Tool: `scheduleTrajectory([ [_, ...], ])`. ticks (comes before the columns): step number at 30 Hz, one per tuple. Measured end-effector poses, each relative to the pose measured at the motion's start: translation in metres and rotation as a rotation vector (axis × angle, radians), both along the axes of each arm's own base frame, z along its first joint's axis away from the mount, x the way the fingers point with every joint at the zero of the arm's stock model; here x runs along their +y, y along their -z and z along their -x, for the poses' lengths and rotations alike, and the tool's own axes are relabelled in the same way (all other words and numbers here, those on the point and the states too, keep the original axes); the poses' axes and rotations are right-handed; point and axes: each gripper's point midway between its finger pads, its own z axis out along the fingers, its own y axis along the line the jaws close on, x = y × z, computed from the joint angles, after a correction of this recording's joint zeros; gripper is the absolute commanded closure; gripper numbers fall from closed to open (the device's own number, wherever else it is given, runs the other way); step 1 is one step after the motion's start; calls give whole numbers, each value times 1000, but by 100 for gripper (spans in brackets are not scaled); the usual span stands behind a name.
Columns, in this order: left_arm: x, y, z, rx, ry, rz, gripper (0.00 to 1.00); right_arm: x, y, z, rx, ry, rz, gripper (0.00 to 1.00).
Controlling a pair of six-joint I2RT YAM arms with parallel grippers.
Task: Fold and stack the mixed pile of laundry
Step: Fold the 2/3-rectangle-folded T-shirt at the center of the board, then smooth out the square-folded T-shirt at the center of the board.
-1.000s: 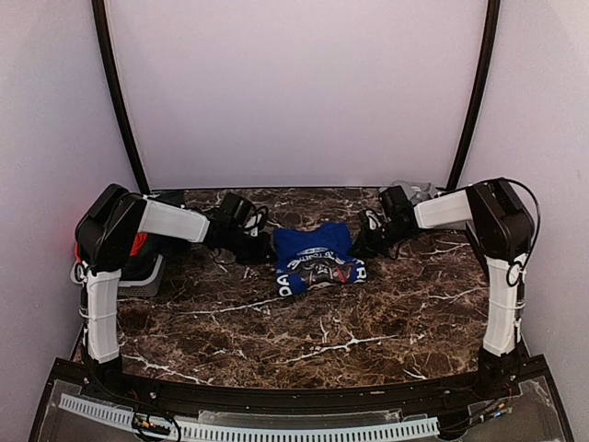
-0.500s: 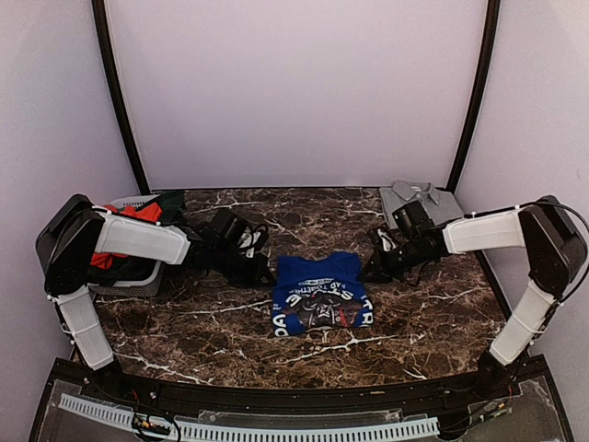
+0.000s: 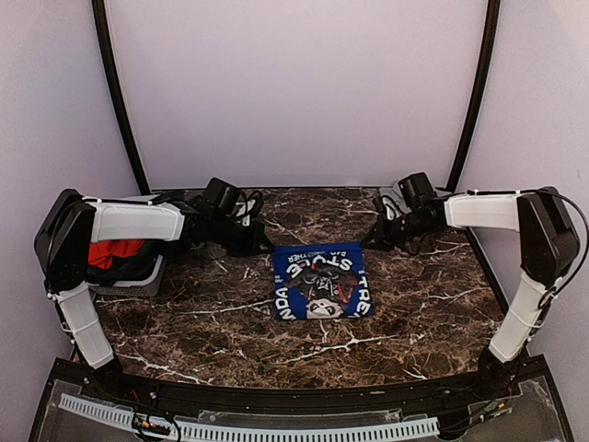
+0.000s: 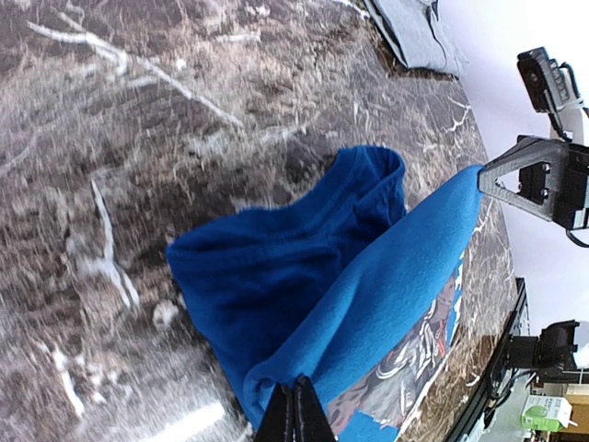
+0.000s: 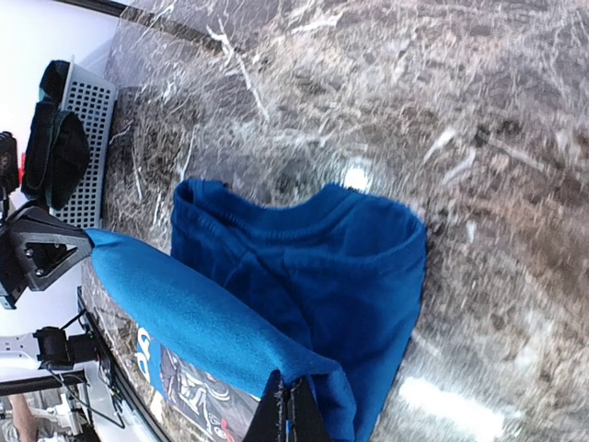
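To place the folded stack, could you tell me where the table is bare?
Bare table: the wide strip on the near side of the blue T-shirt, and the patch between shirt and basket. Crowded: the far side, where left hand and right hand pinch the shirt.

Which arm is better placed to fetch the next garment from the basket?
Left, likely: the small grey basket of red-orange cloth sits on the left hand's side, far from the right hand. Both grip the royal-blue T-shirt's far edge.

T-shirt (image 3: 320, 281): centre of counter (image 3: 414, 313), between left hand (image 3: 265, 249) and right hand (image 3: 371, 243) (one per far corner)
Basket (image 3: 138, 281): left counter edge
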Motion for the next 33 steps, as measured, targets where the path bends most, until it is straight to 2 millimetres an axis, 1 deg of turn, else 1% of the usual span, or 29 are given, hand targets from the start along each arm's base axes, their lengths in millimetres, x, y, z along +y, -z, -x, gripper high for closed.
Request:
scheduleTrajectory([
  [2,-1,-2,-11,-13,-3,4,100,1,5,-10,4,1,-1,100],
  [4,-1,3,-22,-15,-5,-2,100,3,14,-19,17,2,3,100],
  [5,-1,8,-26,-11,-7,-8,100,4,24,-25,31,2,7,100],
  [9,1,39,-39,25,-11,-38,100,5,46,-32,72,3,13,100],
  [10,2,51,-40,43,-12,-51,98,5,50,-33,79,2,14,100],
  [11,3,55,-41,49,-15,-55,95,6,55,-35,88,1,13,100],
  [12,4,59,-41,57,-14,-59,88,7,57,-36,91,-1,11,90],
  [13,4,64,-42,65,-16,-62,85,8,57,-38,92,-2,7,81],
  [14,5,65,-44,62,-14,-65,78,8,56,-39,95,3,4,72],
  [15,6,66,-45,67,-19,-67,73,8,54,-41,89,3,1,60],
  [16,7,64,-48,62,-22,-69,64,7,50,-44,80,6,-3,51],
  [17,9,60,-52,57,-28,-68,60,6,47,-47,77,15,-7,44],
  [18,10,56,-56,44,-29,-69,52,4,42,-49,66,19,-8,38],
  [19,11,50,-62,34,-38,-65,44,0,36,-50,54,24,-8,34],
  [20,14,43,-68,14,-46,-63,41,-4,28,-51,39,30,-6,31],
  [21,17,36,-72,-1,-55,-61,36,-8,18,-52,17,38,-6,29],
  [23,22,20,-72,-27,-60,-56,30,-14,-7,-54,-38,46,-13,27],
  [25,27,-3,-69,-63,-64,-29,27,-19,-39,-53,-115,38,-31,27],
  [26,28,-14,-64,-81,-58,-13,27,-19,-53,-51,-149,30,-45,28],
  [28,26,-33,-49,-112,-29,17,27,-16,-73,-44,-195,0,-79,33],
  [30,16,-43,-31,-134,16,40,31,-8,-77,-35,-204,-40,-103,40],
  [31,9,-44,-23,-137,40,47,36,-1,-73,-29,-197,-65,-109,44],
  [32,-1,-43,-13,-138,73,53,39,8,-68,-22,-181,-94,-115,45],
  [33,-10,-40,-2,-129,104,60,46,16,-62,-16,-171,-123,-117,47],
])
